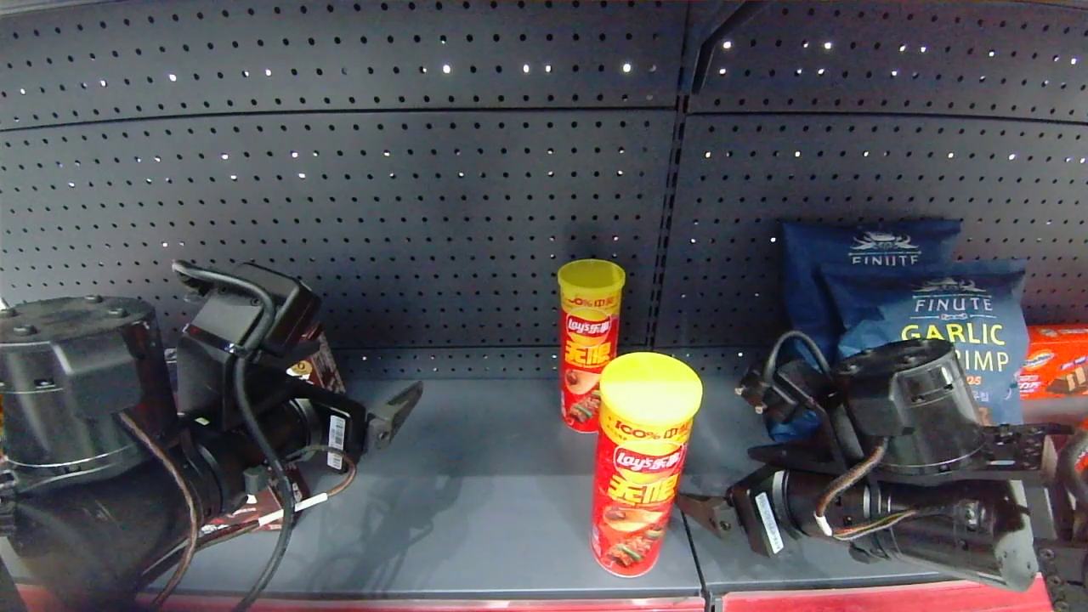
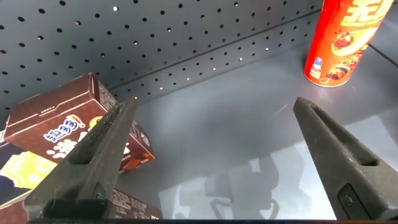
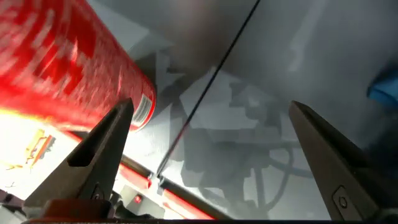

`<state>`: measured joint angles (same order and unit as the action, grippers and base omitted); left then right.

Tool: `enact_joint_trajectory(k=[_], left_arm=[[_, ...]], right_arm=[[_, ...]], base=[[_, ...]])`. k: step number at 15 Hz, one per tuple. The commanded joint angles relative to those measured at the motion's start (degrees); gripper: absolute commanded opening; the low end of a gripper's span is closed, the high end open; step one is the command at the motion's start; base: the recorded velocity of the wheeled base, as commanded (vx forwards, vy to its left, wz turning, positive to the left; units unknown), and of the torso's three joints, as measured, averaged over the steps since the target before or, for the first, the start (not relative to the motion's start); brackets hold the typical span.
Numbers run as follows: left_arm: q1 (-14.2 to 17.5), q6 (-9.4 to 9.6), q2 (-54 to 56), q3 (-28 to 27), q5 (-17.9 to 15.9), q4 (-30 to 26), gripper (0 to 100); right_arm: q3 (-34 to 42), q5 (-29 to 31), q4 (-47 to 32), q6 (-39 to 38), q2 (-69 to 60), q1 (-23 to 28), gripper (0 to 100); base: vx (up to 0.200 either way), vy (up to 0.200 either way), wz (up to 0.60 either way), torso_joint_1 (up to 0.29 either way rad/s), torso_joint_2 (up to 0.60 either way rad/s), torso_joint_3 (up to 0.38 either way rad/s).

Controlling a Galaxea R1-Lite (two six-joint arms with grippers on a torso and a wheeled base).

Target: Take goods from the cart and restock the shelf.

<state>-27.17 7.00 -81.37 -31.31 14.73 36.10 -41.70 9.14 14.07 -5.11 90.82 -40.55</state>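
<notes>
Two red chip cans with yellow lids stand upright on the grey shelf (image 1: 476, 501): one at the back (image 1: 589, 344), one near the front edge (image 1: 643, 463). My right gripper (image 1: 704, 512) lies low just right of the front can, open. In the right wrist view that can (image 3: 68, 68) sits outside one finger (image 3: 106, 143), with nothing between the fingers of the gripper (image 3: 210, 107). My left gripper (image 1: 395, 415) hovers over the shelf's left part, open and empty (image 2: 214, 106), pointing toward a can (image 2: 339, 43) by the back wall.
Brown boxes (image 2: 81, 124) lie at the shelf's left end beside my left arm. Blue snack bags (image 1: 935, 306) lean on the pegboard wall (image 1: 425, 212) at the right, with an orange box (image 1: 1054, 361) beyond. A red strip (image 1: 442, 603) edges the front.
</notes>
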Motion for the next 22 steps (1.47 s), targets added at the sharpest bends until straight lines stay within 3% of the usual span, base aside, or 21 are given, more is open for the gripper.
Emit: enact_joint_trajectory(k=[1, 22], left_arm=[[0.0, 0.03, 0.0, 0.0, 0.0, 0.0, 100], [0.1, 0.21, -0.4, -0.1, 0.0, 0.0, 100]], right_arm=[[-1.5, 0.0, 0.1, 0.1, 2.3, -0.2, 100], [-3.6, 0.2, 1.0, 0.1, 4.5, -1.9, 100]], base=[[0.0, 0.0, 0.0, 0.0, 0.0, 0.0], [0.0, 0.0, 0.0, 0.0, 0.0, 0.0]])
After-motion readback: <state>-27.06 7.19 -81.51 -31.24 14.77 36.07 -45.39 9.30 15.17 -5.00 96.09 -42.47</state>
